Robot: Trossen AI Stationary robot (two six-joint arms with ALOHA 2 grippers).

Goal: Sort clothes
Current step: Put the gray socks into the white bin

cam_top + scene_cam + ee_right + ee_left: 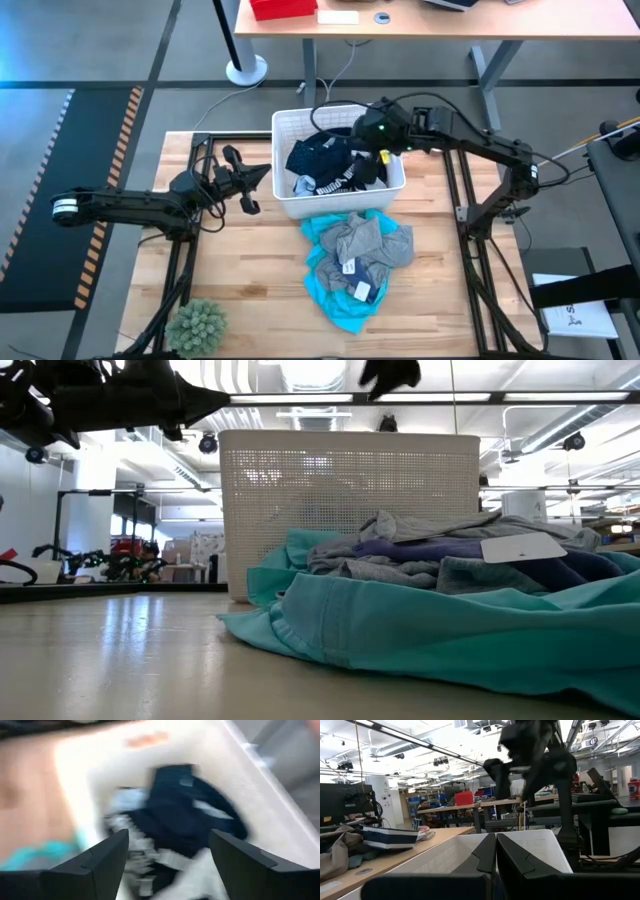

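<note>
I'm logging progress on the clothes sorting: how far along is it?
Partly done. Dark garments already lie in the white basket. The right pincer hangs open and empty over them; the left pincer waits shut beside the basket. The turquoise and grey pile remains on the table.

White waistband lettering (338,181) ("puma"), blank tag (523,547)

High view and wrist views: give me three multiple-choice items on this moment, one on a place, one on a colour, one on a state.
1. Where is the right tool?
A over the basket
B over the plant ball
C over the bare table corner

2. What colour is the bottom garment of the pile on the table?
A red
B turquoise
C yellow

3. How does the left tool stand?
A shut
B wide open
C gripping a sock

Answers: 1 A, it hangs above the white basket; 2 B, the turquoise garment lies under the grey ones; 3 A, its fingers meet, empty.
</note>
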